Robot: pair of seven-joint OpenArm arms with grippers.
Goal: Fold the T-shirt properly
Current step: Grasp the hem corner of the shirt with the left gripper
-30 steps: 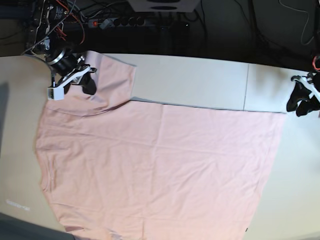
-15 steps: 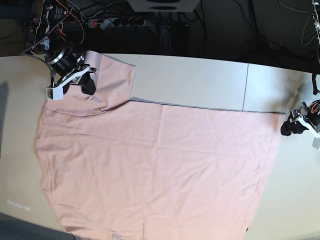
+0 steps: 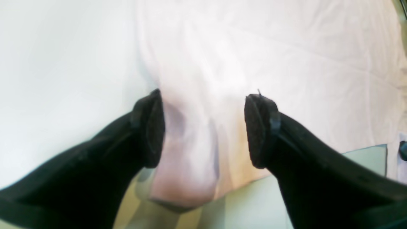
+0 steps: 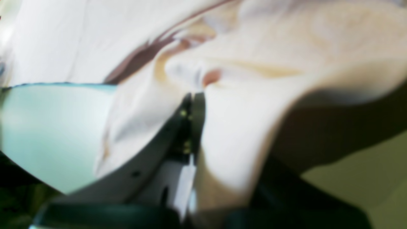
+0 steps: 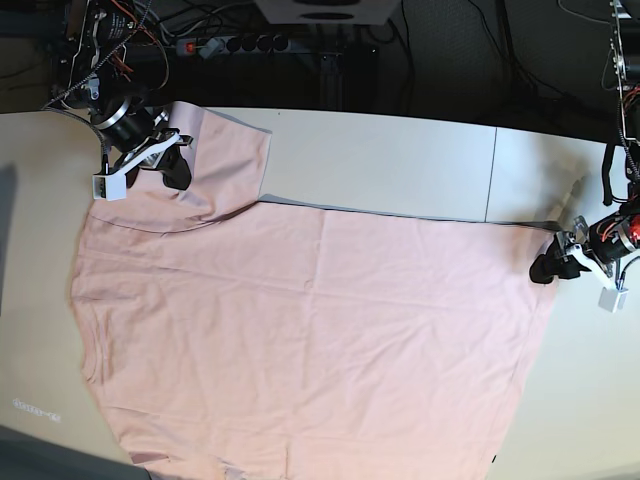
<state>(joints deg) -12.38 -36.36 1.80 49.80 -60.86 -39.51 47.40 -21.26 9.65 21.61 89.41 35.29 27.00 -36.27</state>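
Base view shows a pale worktop (image 5: pixel 400 160) made of panels with a seam, dark cables and a power strip (image 5: pixel 235 43) behind it. One pink T-shirt (image 5: pixel 310 330) lies spread plain side up; no lettering shows. Two arms: the right claw (image 5: pixel 180 165) is pressed together, pinching a sleeve; the left claw (image 5: pixel 545 268) stands spread at the hem corner.

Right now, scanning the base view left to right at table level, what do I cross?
Right tool shut on the T-shirt's sleeve → spread T-shirt → left tool, open at the shirt's corner → bare table.
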